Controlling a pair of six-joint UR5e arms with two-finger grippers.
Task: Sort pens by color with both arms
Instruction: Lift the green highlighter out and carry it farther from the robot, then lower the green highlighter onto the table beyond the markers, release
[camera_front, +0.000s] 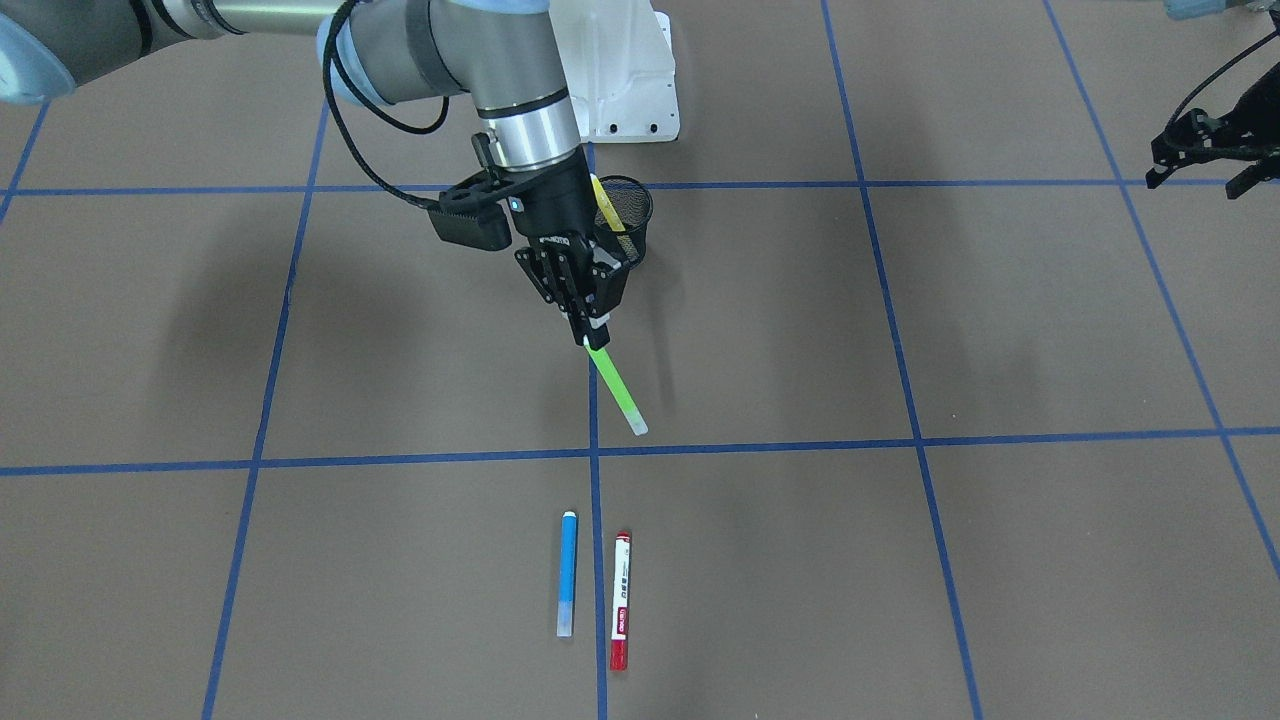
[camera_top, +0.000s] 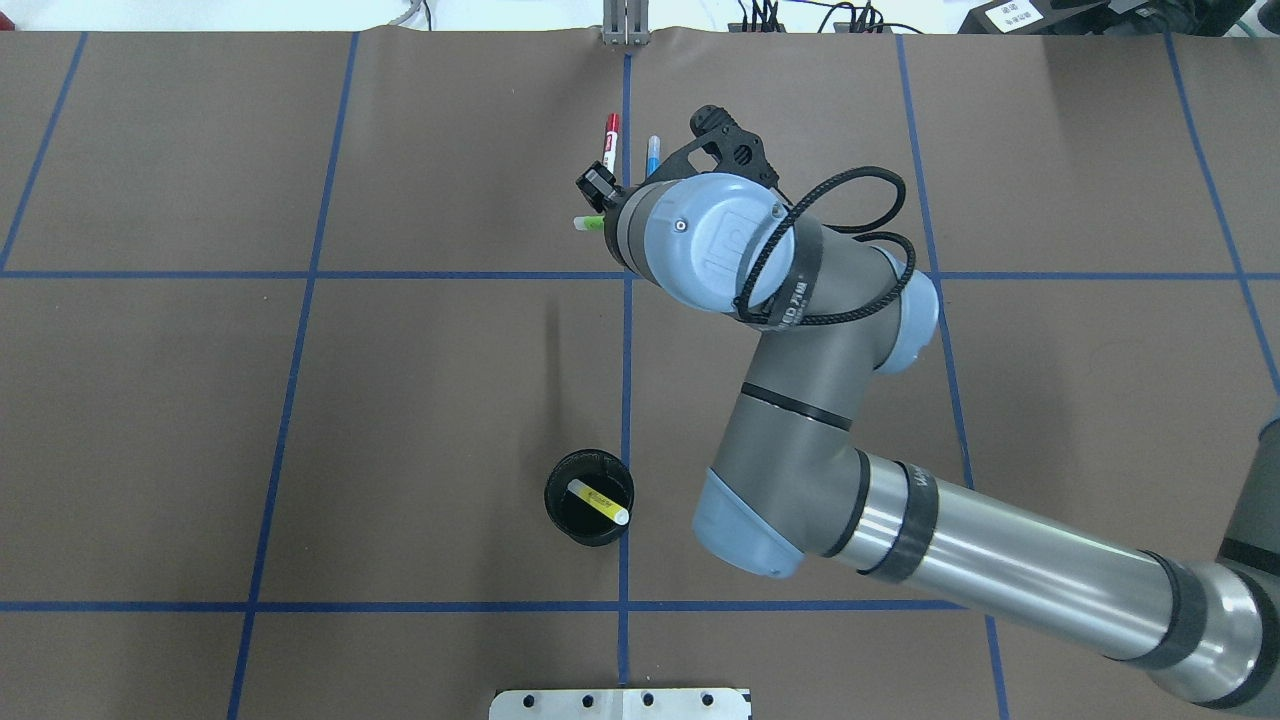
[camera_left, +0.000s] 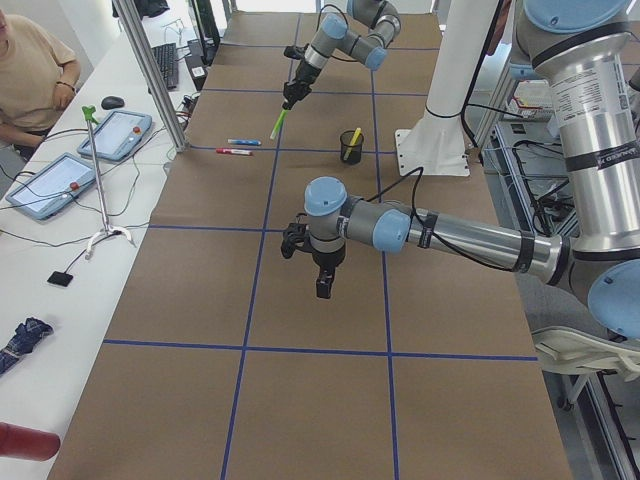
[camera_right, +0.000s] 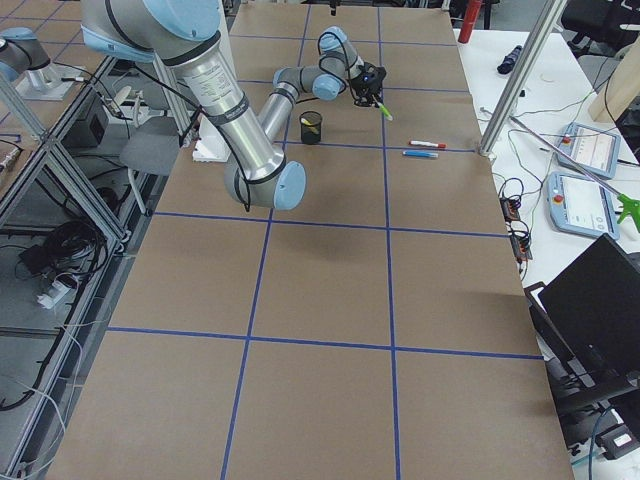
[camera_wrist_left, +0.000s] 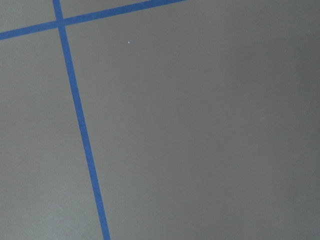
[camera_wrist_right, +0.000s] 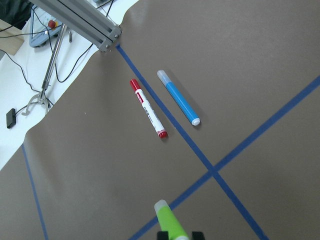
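Observation:
My right gripper (camera_front: 590, 335) is shut on the upper end of the green highlighter (camera_front: 617, 390), which hangs tilted above the table; its end shows in the right wrist view (camera_wrist_right: 169, 222). The blue pen (camera_front: 567, 573) and the white pen with red ends (camera_front: 620, 600) lie side by side on the brown table, on either side of a blue tape line. The yellow highlighter (camera_top: 598, 501) stands in the black mesh cup (camera_top: 560, 500). My left gripper (camera_left: 322, 288) hangs over bare table far from the pens; it is open.
Blue tape lines (camera_front: 900, 440) divide the table into squares. The white pedestal base (camera_front: 620, 70) stands behind the cup. An aluminium post (camera_wrist_right: 85, 20) rises at the table's far edge near the pens. A person (camera_left: 30, 70) sits at a side table with tablets.

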